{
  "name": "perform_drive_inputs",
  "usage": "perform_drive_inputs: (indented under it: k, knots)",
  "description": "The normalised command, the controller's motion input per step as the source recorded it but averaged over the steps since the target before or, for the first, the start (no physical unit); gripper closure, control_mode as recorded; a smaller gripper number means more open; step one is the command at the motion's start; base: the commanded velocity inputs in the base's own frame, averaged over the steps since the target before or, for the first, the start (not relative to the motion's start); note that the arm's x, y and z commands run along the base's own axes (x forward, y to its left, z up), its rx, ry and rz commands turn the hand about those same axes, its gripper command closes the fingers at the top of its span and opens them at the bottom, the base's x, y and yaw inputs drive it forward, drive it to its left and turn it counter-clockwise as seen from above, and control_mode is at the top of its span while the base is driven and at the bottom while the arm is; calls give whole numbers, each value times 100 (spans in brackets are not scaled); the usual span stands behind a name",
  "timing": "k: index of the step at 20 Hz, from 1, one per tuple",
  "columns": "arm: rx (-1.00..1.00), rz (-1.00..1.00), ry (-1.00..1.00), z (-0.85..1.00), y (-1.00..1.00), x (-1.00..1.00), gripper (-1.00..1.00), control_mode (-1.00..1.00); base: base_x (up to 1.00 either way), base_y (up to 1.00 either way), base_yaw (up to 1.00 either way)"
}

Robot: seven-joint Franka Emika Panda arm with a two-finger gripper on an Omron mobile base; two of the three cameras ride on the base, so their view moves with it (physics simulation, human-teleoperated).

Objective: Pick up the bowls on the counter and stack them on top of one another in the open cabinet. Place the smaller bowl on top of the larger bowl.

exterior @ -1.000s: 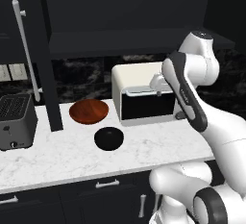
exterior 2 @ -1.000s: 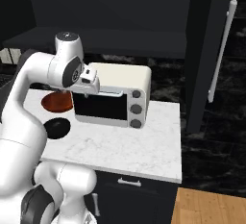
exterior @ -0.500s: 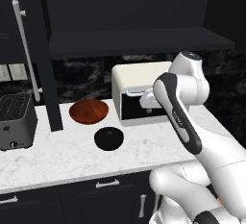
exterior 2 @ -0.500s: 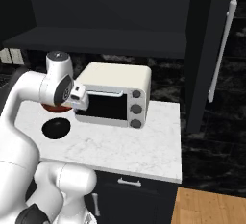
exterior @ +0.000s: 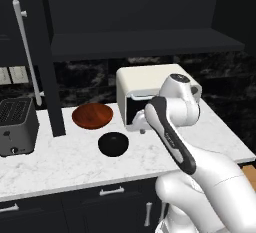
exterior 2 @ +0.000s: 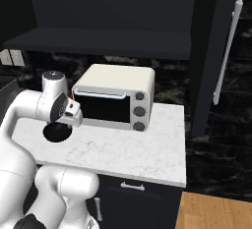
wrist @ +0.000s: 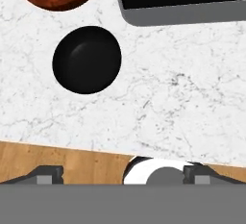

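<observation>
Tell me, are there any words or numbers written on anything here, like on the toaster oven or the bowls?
No words or numbers can be read anywhere.
Toaster oven: three round knobs, no markings that show.
Black bowl and reddish-brown bowl: plain.
Toaster at the left of the counter: nothing legible.
Cabinet door with its silver handle: no label.

Pretty flat, even rendered light, no obvious source. The counter (exterior: 65, 162) reads bright while the open cabinet (exterior: 135, 42) goes nearly pitch dark. Soft sheen on the smaller bowl (wrist: 86, 59). Base views look a bit soft and low-res.
</observation>
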Motion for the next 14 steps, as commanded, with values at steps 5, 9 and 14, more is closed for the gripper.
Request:
perform_drive_inputs:
  k: [5, 9, 14]
  knots:
    - [0, -1, 0, -30, 26, 24, -100, -100, 0, 0, 0]
    - [0, -2, 0, -25, 17, 40, -100, -100, 0, 0, 0]
    - [-1, 0, 6, -36, 8, 34, -100, -100, 0, 0, 0]
